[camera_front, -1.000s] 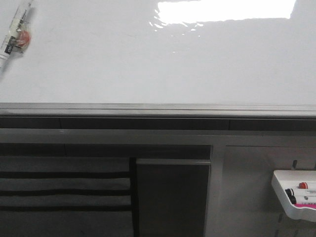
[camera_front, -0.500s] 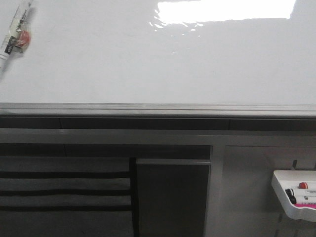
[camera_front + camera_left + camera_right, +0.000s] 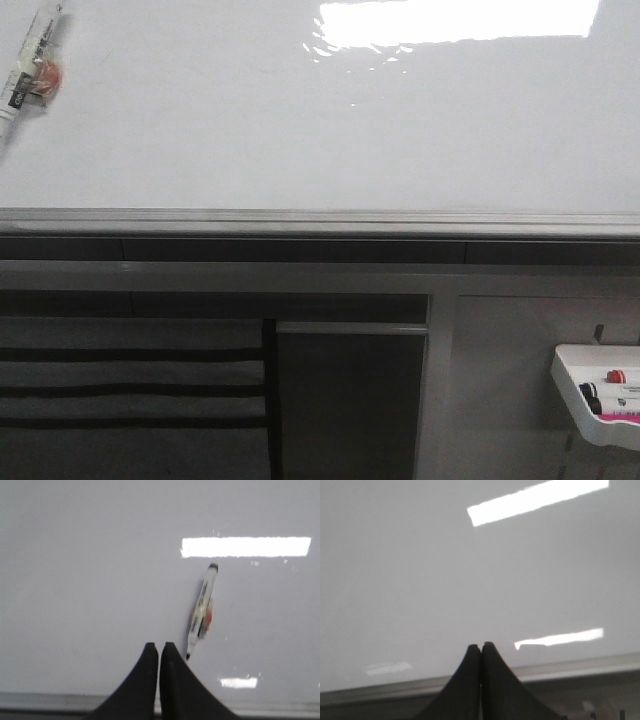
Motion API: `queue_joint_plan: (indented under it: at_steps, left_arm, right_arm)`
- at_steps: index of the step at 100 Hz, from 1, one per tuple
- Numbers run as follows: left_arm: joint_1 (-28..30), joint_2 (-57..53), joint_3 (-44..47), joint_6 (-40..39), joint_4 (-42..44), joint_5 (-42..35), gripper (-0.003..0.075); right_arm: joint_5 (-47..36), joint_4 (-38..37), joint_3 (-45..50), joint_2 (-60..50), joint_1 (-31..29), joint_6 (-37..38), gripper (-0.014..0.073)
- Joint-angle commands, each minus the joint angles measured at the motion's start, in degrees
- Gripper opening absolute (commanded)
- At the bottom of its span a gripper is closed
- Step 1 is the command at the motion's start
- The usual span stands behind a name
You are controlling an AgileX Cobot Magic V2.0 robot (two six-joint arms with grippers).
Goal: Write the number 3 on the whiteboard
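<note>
Whiteboard (image 3: 300, 130) blank in all views, no number 3 drawn; task looks unstarted. Marker (image 3: 202, 611) lies flat on board at far left of front view, uncapped tip exposed, ungrasped, just beside left gripper (image 3: 159, 647). Left jaws pressed together, empty. Right gripper (image 3: 481, 647) jaws closed too, empty. Left to do: grasp marker, write digit. Marker label print unreadable. Tray (image 3: 590, 395) lower right holds more markers, labels illegible

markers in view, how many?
4: one marker lying on the whiteboard at its far left, three markers in the small white tray lower right. More may sit beyond the frame.
</note>
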Motion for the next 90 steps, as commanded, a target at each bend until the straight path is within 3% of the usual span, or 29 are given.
queue_joint_plan:
  at_steps: [1,28,38,47,90]
  left_arm:
    - [0.2,1.7,-6.7,-0.3,-0.7,-2.4,-0.0020]
    - [0.2,17.3,-25.1,-0.1,4.1,16.4,-0.0020]
    - [0.2,22.9,-30.2,-0.1,4.1,22.1,-0.0020]
    - [0.2,26.6,-31.3,-0.1,4.1,21.6,-0.0020]
    - [0.2,36.3,-31.4,-0.1,3.8,20.6,-0.0020]
  right_arm:
    - [0.7,0.1,-7.8,2.6,-0.4,-0.2,-0.0068]
    - [14.2,-0.4,-22.5,17.0,-0.4,-9.5,-0.0068]
    - [19.4,-0.4,-26.2,22.6,-0.4,-9.5,-0.0068]
    - [22.2,-0.4,-27.4,26.1,-0.4,-9.5,-0.0068]
    - [20.9,-0.4,-27.4,31.3,-0.4,-9.5,-0.0068]
